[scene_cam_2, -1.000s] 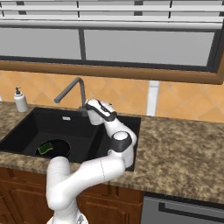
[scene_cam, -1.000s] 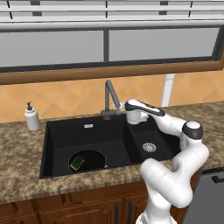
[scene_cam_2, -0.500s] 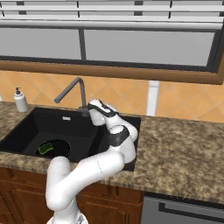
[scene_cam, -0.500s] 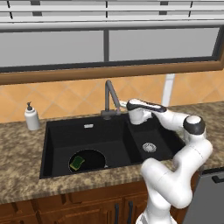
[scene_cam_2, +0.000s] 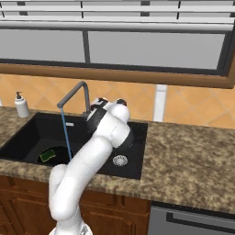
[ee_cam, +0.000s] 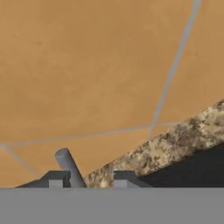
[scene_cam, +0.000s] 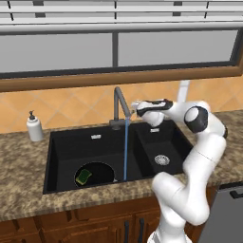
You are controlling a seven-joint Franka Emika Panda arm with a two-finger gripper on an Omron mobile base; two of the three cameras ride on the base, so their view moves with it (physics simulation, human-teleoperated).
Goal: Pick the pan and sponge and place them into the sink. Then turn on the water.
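The jaws stand slightly apart, the tap's lever (ee_cam: 69,168) between them (contact unclear); water (scene_cam: 126,149) runs at six o'clock.

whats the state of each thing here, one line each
water: running, thin stream from the tap into the wider basin
tap: on
pan: in the wider basin
sponge: lying in the pan
sink: smaller basin's drain uncovered
gripper: beside the tap, holding nothing
soap bottle: upright on the counter

Shallow round black pan (scene_cam: 95,173) flat in wider basin of matte black double sink (scene_cam: 71,142), holding green-yellow sponge (scene_cam: 84,176). Thin light-blue water stream (scene_cam: 126,149) running vertically.
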